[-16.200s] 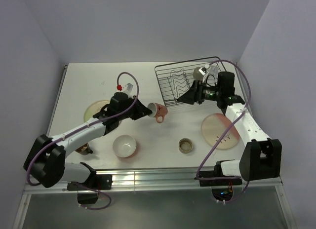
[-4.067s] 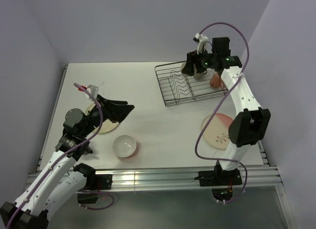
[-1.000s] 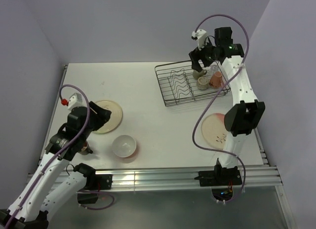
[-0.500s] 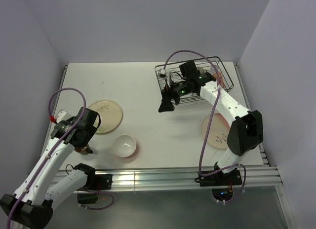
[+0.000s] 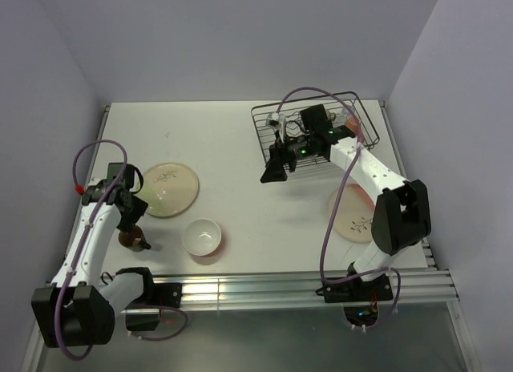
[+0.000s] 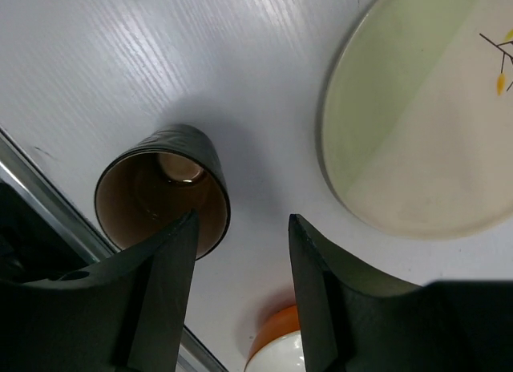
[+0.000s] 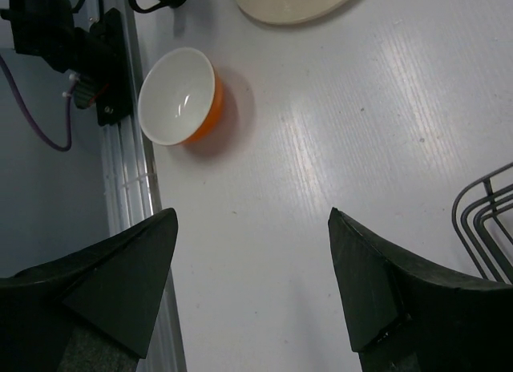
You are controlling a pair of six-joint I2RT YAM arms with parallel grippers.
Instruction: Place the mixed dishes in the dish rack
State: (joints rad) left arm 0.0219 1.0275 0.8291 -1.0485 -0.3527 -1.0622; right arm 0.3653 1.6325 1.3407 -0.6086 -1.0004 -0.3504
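While the dish rack at the far right of the table already holds a pink mug, the top view shows four dishes not yet loaded: a cream plate, a white bowl, a brown cup near the left front edge, and a cream-and-pink plate on the right. The left gripper hangs just over the cup. The right gripper hovers above bare table beside the rack's near-left corner. I judge the step in hand to be the pickup of the cup, with the right arm waiting to take it from the left.

The left wrist view gives what the top view cannot. The brown cup stands upright, mouth up. The left gripper has its jaws spread and empty, and the cup sits off to one side, its rim against one finger rather than in the gap. The next move calls for a sideways shift so the fingers straddle the cup wall, then a squeeze. The cream plate lies near but apart from it.

The right wrist view shows the right gripper with jaws wide apart and nothing between them. Ahead of it lies the white bowl, whose orange outside only the wrist cameras reveal, and a corner of the dish rack shows at the right edge. Reaching the bowl needs a long travel across the table.
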